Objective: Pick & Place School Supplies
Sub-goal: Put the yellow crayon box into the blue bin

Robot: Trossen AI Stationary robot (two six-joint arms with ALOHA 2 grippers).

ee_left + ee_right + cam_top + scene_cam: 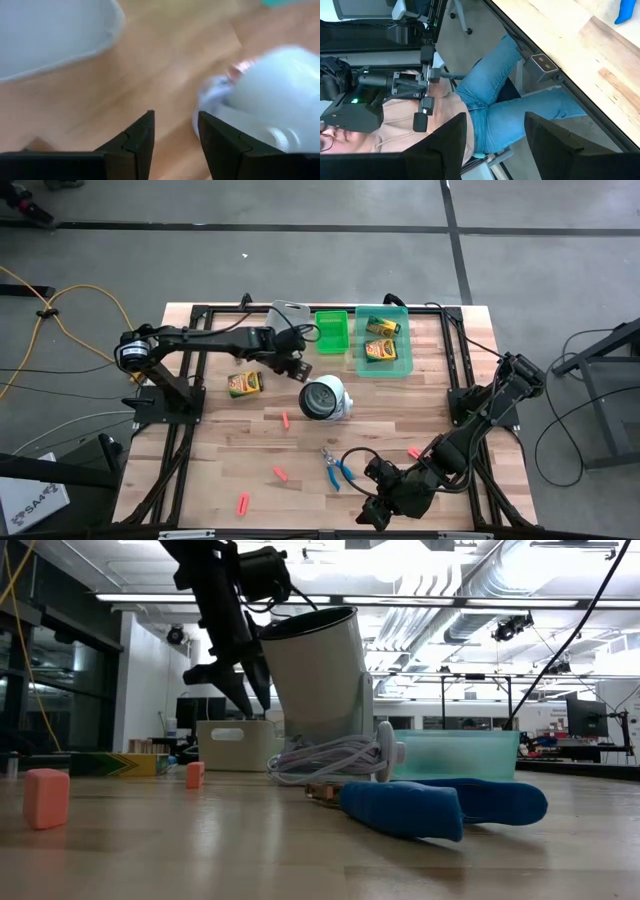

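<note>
My left gripper hangs open over bare wood, between a green-and-yellow crayon box on the table and a round white object with a dark face. Nothing is between its fingers. Two more crayon boxes lie in the teal bin. Blue-handled pliers lie near the front. Red-pink stubs are scattered on the wood. My right gripper is open at the table's near edge, holding nothing.
A green bin and a grey bin stand at the far edge beside the teal one. The white object has a coiled white cord. A seated person in jeans is beyond the near edge.
</note>
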